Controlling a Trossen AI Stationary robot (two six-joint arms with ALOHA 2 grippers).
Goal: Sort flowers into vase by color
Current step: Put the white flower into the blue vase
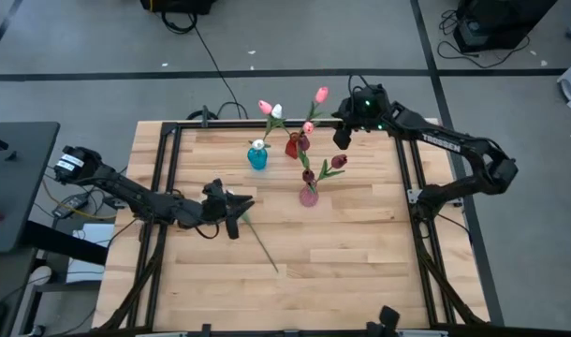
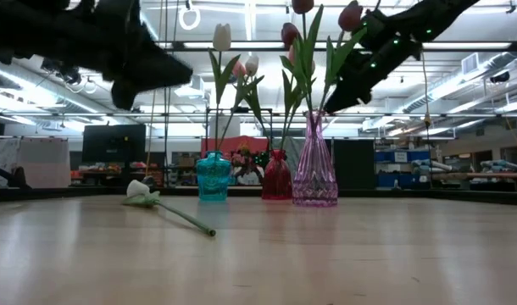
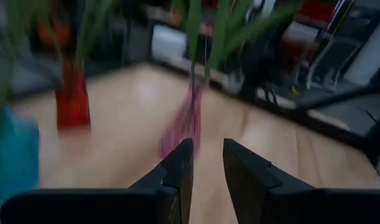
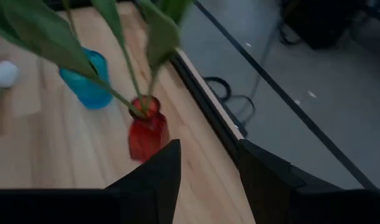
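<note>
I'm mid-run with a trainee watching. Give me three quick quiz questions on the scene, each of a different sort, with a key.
1. True or false: a white tulip with a long green stem lies flat on the wooden table.
2. Which glass vase holds the dark red tulips? A teal vase B red vase C pink vase
3. Fill in: the left gripper hovers over the loose tulip, holding ____.

Key: 1 true; 2 C; 3 nothing

A robotics lab: ceiling strip lights (image 2: 462, 114), monitors (image 2: 113, 144) (dark ones), floor cables (image 1: 215, 65) around the framed table (image 1: 360, 253).
</note>
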